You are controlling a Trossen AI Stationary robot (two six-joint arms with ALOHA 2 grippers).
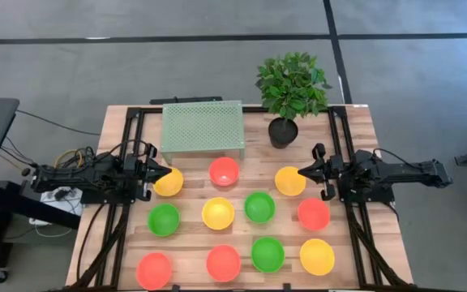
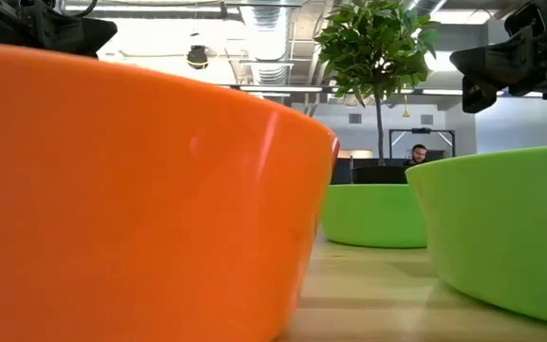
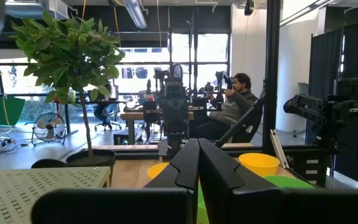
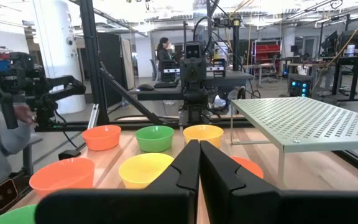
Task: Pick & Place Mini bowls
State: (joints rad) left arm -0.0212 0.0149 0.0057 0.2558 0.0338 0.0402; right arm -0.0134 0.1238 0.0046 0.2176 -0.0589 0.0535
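Several mini bowls in yellow, red and green stand upright on their bases across the wooden table [image 1: 242,231]. My left gripper [image 1: 167,173] is shut and hovers over the left rim of the far-left yellow bowl [image 1: 169,183]. In its wrist view the shut fingertips [image 3: 197,147] point across the table, with yellow bowls [image 3: 258,163] beyond. My right gripper [image 1: 302,172] is shut too and hovers at the right rim of the far-right yellow bowl [image 1: 289,181]. Its wrist view shows the shut tips [image 4: 199,147] above a yellow bowl [image 4: 145,169]. The low view shows both arms [image 2: 520,52] well above the bowls.
A pale green perforated rack [image 1: 202,127] stands on legs at the table's far edge, and a black plant pot [image 1: 283,132] with a leafy plant is to its right. Black frame rails run along both sides of the table. People sit at desks in the room beyond [image 3: 235,102].
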